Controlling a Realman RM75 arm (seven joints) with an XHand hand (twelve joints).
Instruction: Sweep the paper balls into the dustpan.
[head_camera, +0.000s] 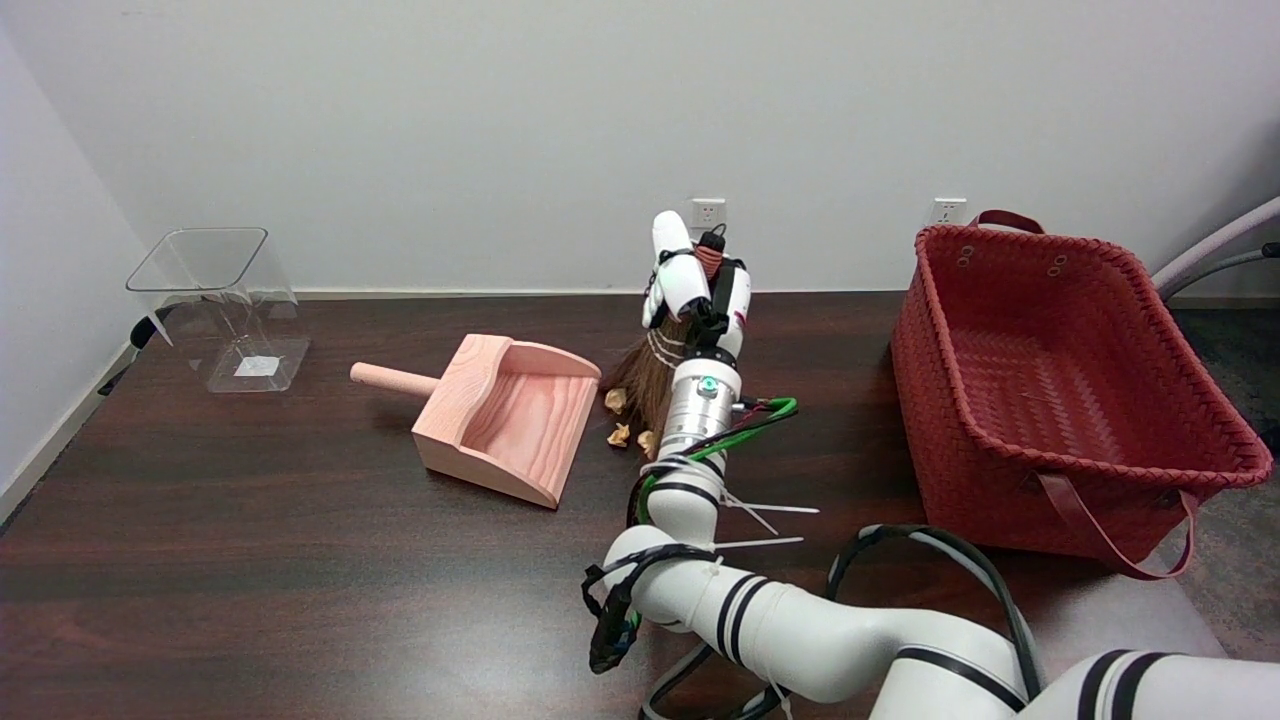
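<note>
My right hand (695, 290) grips a small brown hand broom (645, 375) by its handle, whose red-wound end shows above the fingers. The bristles point down and left, touching the dark table. Three small tan paper balls (617, 435) lie by the bristle tips, one of them partly hidden behind my wrist. The pink wooden dustpan (505, 415) lies just left of them, its open mouth facing right toward the balls and its handle pointing left. A narrow gap separates the balls from the dustpan's lip.
A red woven basket (1060, 390) stands at the right. A clear plastic bin (225, 305) sits at the far left back corner. My arm's cables and zip ties (760, 515) trail over the table's near middle. The wall runs along the table's far edge.
</note>
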